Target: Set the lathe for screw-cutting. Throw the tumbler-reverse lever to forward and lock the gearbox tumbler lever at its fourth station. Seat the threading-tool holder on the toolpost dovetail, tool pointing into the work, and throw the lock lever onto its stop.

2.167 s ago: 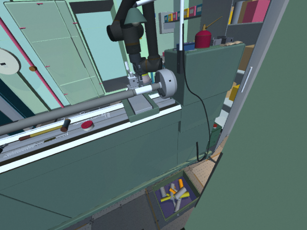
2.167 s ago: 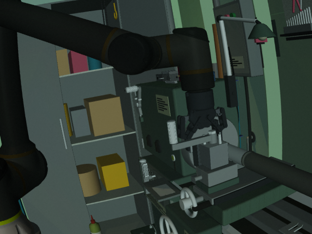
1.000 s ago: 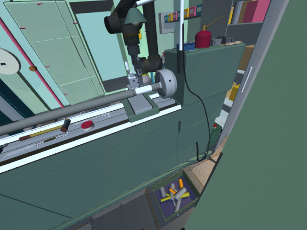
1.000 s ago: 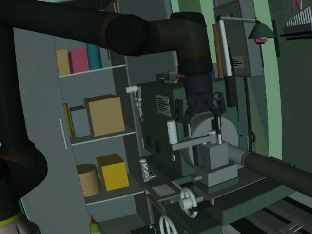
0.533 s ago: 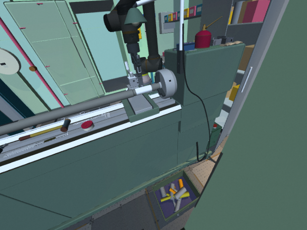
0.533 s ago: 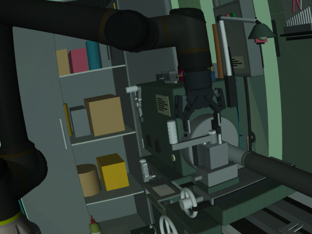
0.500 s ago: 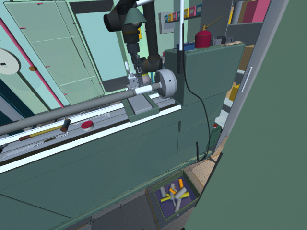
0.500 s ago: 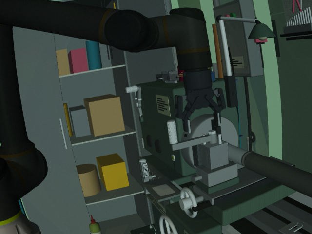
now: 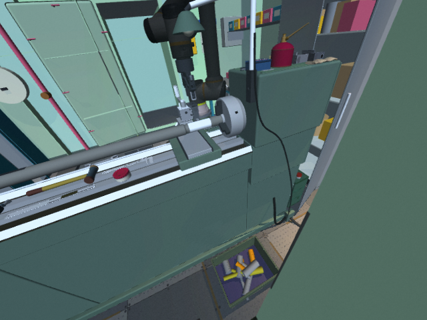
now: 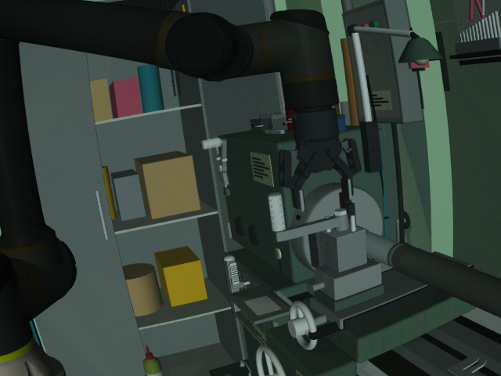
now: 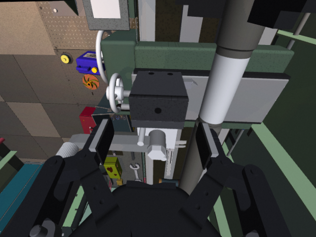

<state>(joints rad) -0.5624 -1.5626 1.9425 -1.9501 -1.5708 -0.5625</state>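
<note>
On the lathe carriage, just in front of the chuck [image 9: 231, 116], the grey toolpost [image 10: 344, 249] stands with a dark tool-holder block [image 11: 158, 100] on it, beside the long grey workpiece bar [image 11: 224, 86]. The lock lever [image 10: 301, 230] runs sideways from the hub on top of the post and ends in a knurled white knob [image 10: 276, 211]. A second white-knobbed lever [image 10: 214, 144] stands at the headstock's near corner, and a small ribbed lever [image 10: 232, 270] sits lower on the front. My gripper [image 10: 323, 204] hangs directly above the lock lever, straddling its hub. It is open and holds nothing.
Behind the toolpost rises the green headstock [image 9: 289, 100], with a red oil can [image 9: 282, 53] on top and a lamp [image 10: 419, 50] on a white arm. Shelves with boxes [image 10: 168, 184] stand to one side. A mallet [image 9: 62, 181] lies on the bed, handwheels [image 10: 301, 326] below the carriage.
</note>
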